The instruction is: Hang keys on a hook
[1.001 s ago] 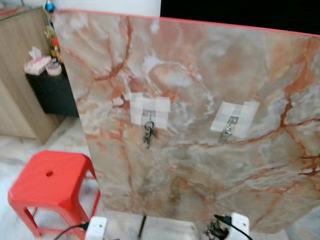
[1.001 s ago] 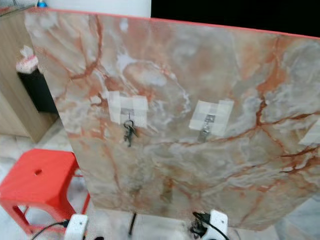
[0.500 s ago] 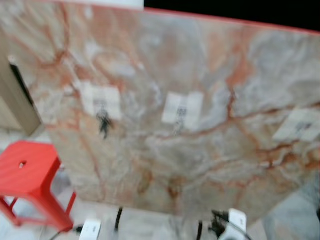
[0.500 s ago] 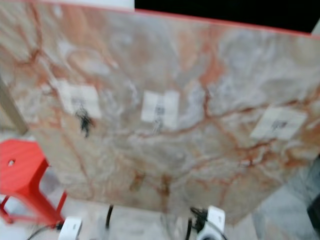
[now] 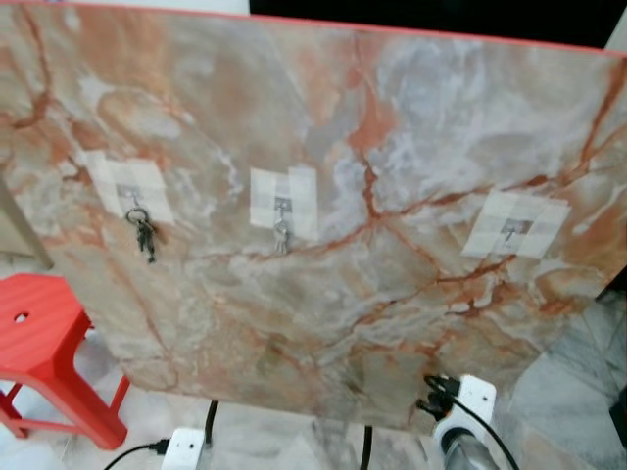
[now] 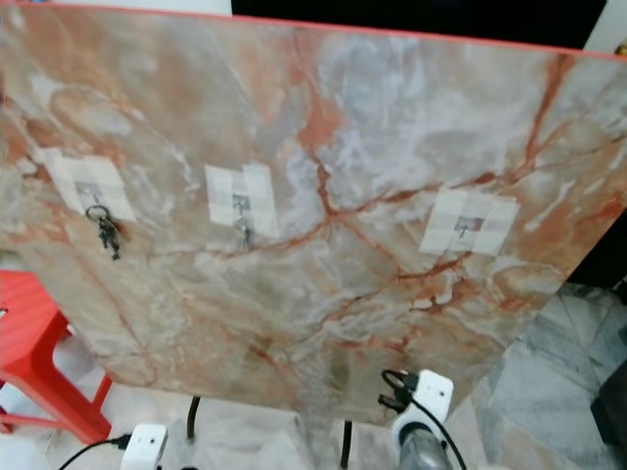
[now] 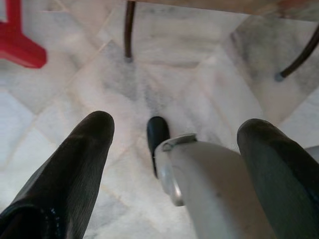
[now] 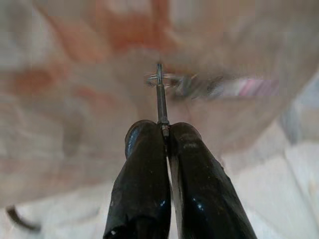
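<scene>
Head camera first: there's a big marble-patterned board (image 5: pixel 323 196) standing upright on thin dark legs, with a red top edge. Three hooks are taped to it in a row. The left hook (image 5: pixel 129 201) already has a dark bunch of keys (image 5: pixel 145 235) hanging from it. The middle hook (image 5: pixel 282 211) has something small and pale dangling from it, can't tell what exactly. The right hook (image 5: pixel 511 230) looks bare. A red stool (image 5: pixel 44 343) sits on the marble floor (image 5: pixel 578 372) to the left of the board, near its bottom corner. Low down, near the camera, you can see the white wrist blocks of both arms with black cables, one near the left leg of the board and one further right, below the board's lower edge.

Left wrist camera: the left gripper (image 7: pixel 174 149) hangs low over the floor tiles, fingers (image 7: pixel 75 169) spread wide apart with nothing between them. A silver robot part with a black foot (image 7: pixel 157 137) shows between the fingers, further down. A bit of the stool's red leg and the board's dark legs are at the far edge.

Right wrist camera: the right gripper (image 8: pixel 165 130) is clenched tight, pinching a thin metal key (image 8: pixel 160 97) that sticks straight out from the fingertips. There's a key ring (image 8: pixel 162 79) at the far end, blurry, with the board's orange marbling right behind it.
</scene>
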Motion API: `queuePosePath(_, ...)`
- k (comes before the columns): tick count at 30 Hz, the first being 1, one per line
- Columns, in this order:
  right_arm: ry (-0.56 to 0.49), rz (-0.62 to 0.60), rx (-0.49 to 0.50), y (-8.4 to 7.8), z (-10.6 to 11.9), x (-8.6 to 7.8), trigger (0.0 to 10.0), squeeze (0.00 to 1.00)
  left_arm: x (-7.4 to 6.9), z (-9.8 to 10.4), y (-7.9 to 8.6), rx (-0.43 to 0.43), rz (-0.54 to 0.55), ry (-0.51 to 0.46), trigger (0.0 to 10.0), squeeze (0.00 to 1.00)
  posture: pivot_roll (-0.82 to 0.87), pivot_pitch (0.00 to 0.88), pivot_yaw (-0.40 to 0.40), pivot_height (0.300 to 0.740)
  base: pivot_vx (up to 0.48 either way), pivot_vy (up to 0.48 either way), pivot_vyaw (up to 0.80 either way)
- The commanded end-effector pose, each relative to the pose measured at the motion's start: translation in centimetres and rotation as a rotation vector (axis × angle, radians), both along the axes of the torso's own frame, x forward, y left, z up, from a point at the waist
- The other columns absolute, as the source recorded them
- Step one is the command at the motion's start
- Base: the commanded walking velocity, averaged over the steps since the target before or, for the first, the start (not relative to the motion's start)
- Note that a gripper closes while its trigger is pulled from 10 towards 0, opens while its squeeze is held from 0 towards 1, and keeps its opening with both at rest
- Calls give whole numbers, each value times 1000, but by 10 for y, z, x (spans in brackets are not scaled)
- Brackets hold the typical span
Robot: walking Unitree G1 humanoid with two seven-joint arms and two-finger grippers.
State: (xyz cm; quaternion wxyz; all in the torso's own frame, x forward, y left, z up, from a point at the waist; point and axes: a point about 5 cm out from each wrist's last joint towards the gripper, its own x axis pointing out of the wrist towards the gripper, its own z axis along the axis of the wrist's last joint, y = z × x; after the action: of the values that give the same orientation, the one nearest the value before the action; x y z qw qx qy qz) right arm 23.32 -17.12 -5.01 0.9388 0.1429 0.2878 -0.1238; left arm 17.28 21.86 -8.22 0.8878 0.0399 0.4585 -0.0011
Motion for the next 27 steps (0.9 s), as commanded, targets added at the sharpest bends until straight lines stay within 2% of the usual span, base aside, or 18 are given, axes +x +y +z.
queuePosePath(1, -88, -28, -53, -8, 13, 13, 10000, 0, -2, -1, 0, 9, -9, 9, 10000, 0, 55, 0, -82, 740, 0, 0, 0)
queuePosePath(6, -230, -71, -201, -18, 31, 16, 10000, 0, -2, -1, -1, 13, -13, 11, 10000, 0, 49, 0, -80, 740, 0, 0, 0)
queuePosePath(7, -272, -88, -264, -23, 38, 13, 10000, 0, -2, -1, -1, 15, -14, 11, 10000, 0, 48, 0, -78, 740, 0, 0, 0)
queuePosePath(13, -359, -168, -377, -35, 53, 3, 10000, 0, -1, 0, 1, 17, -14, 8, 10000, 0, 45, 0, -73, 740, 0, 0, 0)
queuePosePath(15, -406, -201, -428, -39, 65, 1, 10000, 0, 0, 0, 3, 18, -17, 6, 10000, 0, 47, 0, -71, 740, 0, 0, 0)
queuePosePath(20, -464, -236, -466, -42, 83, -3, 10000, 0, 1, 2, 5, 18, -19, 0, 10000, 0, 48, 0, -71, 740, 0, 0, 0)
queuePosePath(23, -500, -266, -505, -47, 99, -13, 10000, 0, 2, 2, 7, 22, -21, -2, 10000, 0, 49, 0, -70, 740, 0, 0, 0)
queuePosePath(27, -509, -277, -529, -49, 106, -17, 10000, 0, 2, 3, 8, 22, -21, -2, 10000, 0, 46, 0, -68, 740, 0, 0, 0)
